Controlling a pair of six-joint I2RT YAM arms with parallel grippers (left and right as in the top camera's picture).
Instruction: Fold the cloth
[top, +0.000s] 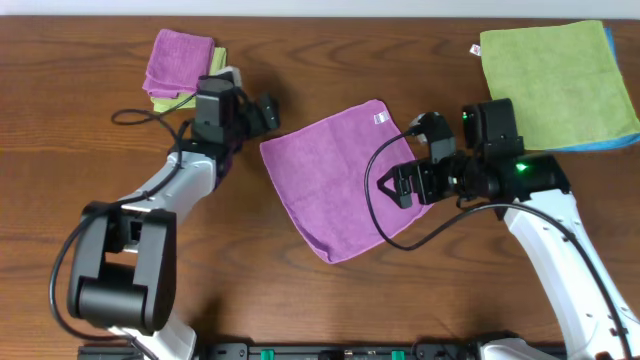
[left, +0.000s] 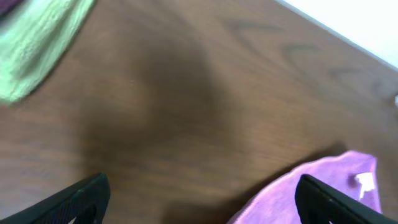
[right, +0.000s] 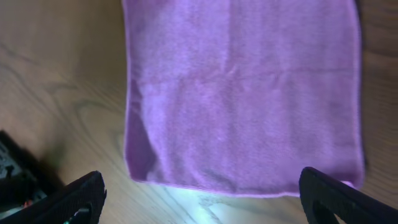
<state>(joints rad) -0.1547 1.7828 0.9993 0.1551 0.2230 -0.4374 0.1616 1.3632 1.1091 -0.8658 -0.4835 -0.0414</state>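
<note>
A purple cloth (top: 340, 175) lies spread flat on the wooden table, turned like a diamond, with a white tag near its far corner. My left gripper (top: 268, 112) is open just beyond the cloth's left corner; in the left wrist view its fingers (left: 199, 199) straddle bare wood and the cloth's edge (left: 323, 193). My right gripper (top: 400, 185) is open at the cloth's right edge; in the right wrist view the cloth (right: 242, 93) fills the frame above the open fingers (right: 202, 199). Neither gripper holds anything.
A folded purple cloth on a yellow-green one (top: 180, 62) sits at the back left; a green edge shows in the left wrist view (left: 37, 43). A green cloth over a blue one (top: 555, 80) lies at the back right. Cables trail by both arms.
</note>
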